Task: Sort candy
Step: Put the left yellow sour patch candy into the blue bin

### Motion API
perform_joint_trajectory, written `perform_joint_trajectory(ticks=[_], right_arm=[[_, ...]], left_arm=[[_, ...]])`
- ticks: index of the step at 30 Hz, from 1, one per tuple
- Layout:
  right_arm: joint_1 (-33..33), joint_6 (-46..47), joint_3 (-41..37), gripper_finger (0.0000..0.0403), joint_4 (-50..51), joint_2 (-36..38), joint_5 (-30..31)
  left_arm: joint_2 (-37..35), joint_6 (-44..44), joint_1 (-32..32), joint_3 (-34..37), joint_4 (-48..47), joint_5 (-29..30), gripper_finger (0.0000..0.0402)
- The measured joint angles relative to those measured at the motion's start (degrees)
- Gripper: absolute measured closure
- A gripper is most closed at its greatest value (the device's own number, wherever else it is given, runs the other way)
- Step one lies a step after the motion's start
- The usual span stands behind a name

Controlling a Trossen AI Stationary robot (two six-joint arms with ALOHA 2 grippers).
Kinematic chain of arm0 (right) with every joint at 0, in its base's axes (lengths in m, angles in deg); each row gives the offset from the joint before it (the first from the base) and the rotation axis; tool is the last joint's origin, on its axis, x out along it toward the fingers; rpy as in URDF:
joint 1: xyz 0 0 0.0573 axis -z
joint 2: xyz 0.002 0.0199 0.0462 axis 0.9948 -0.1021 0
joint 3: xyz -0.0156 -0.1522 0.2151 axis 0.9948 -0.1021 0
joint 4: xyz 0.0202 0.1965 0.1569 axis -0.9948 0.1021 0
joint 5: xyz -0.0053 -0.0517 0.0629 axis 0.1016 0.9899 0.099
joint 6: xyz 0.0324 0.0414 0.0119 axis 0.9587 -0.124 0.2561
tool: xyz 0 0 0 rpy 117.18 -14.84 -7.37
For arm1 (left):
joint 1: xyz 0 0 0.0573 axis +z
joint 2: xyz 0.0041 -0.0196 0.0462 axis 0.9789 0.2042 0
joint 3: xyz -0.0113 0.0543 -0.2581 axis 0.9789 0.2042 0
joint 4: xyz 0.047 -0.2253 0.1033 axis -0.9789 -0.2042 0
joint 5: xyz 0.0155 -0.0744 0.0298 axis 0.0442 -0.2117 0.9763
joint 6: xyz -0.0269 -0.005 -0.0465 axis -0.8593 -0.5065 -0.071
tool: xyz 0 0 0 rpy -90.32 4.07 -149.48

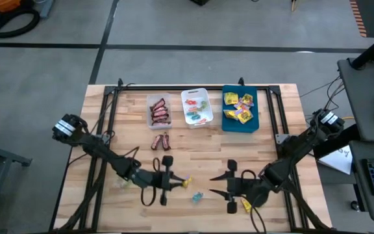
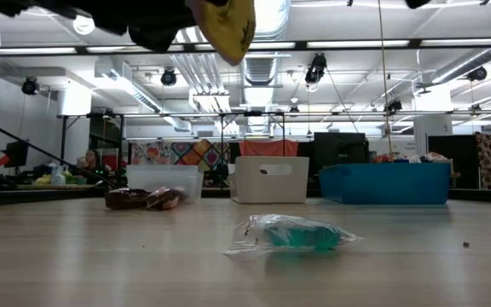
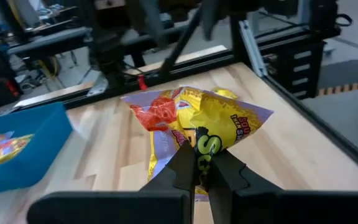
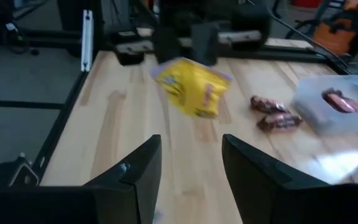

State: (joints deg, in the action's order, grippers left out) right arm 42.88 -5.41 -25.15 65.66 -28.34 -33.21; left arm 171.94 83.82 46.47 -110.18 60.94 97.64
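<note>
Two dark, slender jointed arms with looping black cables, each ending in a black two-fingered hand (image 1: pixel 177 181).

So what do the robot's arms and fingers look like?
Both arms are dark, thin and jointed, with black cables looping along them. The left gripper and the right gripper each end in two flat black fingers. Each arm's outer end carries a black-and-white block.

Three trays (image 1: pixel 197 94) on tabletop (image 1: pixel 271 149); two loose dark bars (image 1: pixel 160 141); one teal sweet (image 1: pixel 197 196); two claws: left (image 1: pixel 176 182), right (image 1: pixel 217 184).
</note>
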Motion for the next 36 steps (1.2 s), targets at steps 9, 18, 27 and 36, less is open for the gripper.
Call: perform_joint_trajectory(ticks=[9, 18, 27, 36], right_arm=[[6.99, -7.09, 0.00, 0.0202, -5.73, -0.07, -10.48], [10.47, -17.15, 0.00, 0.0166, -17.05, -2.70, -13.89], [18.13, -19.03, 0.02, 0.0141, -29.21, -8.20, -21.79], [23.43, -14.67, 1.57, 0.0143, -31.50, -11.08, -35.60]], left_arm=[[-7.14, -0.92, 1.62, 9.09, 5.28, -4.22, 0.0400], [-11.99, -1.46, 1.66, 16.86, 13.31, -5.36, 0.0400], [-8.77, -0.61, 1.71, 15.19, 16.32, -5.41, 0.0400], [-6.44, 0.20, 1.82, 13.10, 16.39, -5.30, 0.0400]])
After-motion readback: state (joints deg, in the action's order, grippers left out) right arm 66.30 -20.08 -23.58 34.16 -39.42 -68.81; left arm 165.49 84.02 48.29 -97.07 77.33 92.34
